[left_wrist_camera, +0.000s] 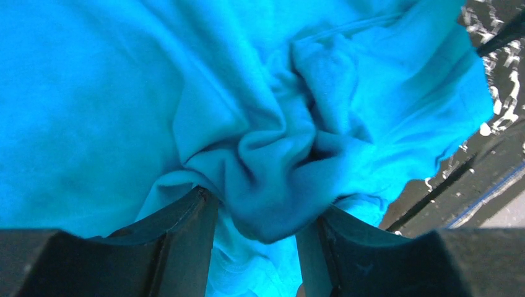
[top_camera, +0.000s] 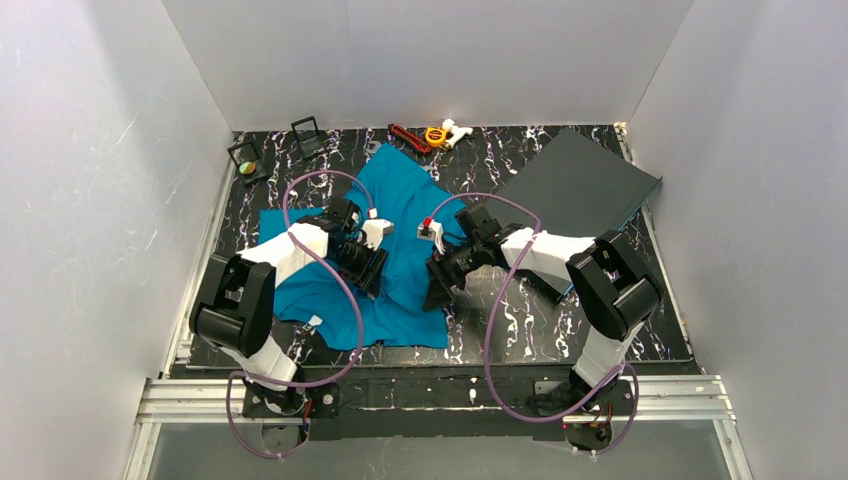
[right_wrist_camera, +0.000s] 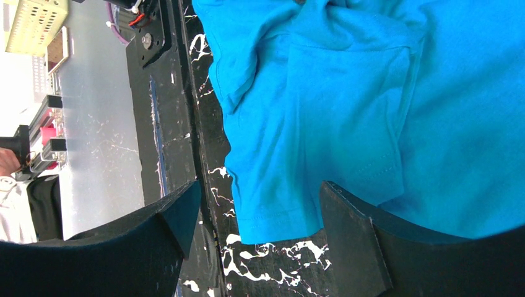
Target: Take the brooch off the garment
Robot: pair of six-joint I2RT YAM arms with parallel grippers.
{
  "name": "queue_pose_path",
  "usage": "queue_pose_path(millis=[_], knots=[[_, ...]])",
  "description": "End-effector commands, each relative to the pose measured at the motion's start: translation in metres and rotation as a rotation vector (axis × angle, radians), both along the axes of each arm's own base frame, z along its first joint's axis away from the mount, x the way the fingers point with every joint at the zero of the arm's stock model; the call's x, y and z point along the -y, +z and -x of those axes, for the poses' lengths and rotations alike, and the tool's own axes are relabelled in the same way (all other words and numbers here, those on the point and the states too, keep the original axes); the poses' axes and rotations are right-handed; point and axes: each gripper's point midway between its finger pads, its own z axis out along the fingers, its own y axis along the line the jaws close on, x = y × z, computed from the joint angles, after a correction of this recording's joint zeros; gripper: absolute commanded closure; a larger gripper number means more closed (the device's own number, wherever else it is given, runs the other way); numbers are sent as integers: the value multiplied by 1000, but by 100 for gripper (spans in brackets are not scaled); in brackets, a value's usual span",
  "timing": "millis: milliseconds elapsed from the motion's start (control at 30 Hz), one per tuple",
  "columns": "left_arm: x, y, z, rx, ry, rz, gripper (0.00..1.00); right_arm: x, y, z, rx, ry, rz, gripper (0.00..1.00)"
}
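Observation:
The teal-blue garment (top_camera: 405, 195) lies crumpled on the black marbled table (top_camera: 520, 320). No brooch shows in any view. My left gripper (top_camera: 366, 270) is down on the garment's middle. In the left wrist view its jaws (left_wrist_camera: 263, 207) hold a bunched wad of the cloth (left_wrist_camera: 272, 179), with folds radiating from it. My right gripper (top_camera: 438, 295) is open and empty at the garment's right edge. In the right wrist view (right_wrist_camera: 260, 201) it hangs above a hemmed edge of the garment (right_wrist_camera: 322, 154) and bare table.
A flat dark grey board (top_camera: 580, 185) lies at the back right, close to the right arm. Two small black frames (top_camera: 247, 160) and a red, yellow and white cluster of small things (top_camera: 430, 135) sit along the back edge. Grey walls enclose the table.

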Motion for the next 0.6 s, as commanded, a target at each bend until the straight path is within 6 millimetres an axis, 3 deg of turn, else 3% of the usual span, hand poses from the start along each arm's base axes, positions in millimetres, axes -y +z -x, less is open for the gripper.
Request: queue_pose_path(millis=[0,200,567], knots=[[22,21,13,-40,-45,139,58,-3,13,0,37,17,-39,21],[31,46,25,-25,-70,224,69,-4,13,-1,38,17,-42,21],[48,46,40,-122,-112,301,72,-5,14,-1,36,19,-42,21]])
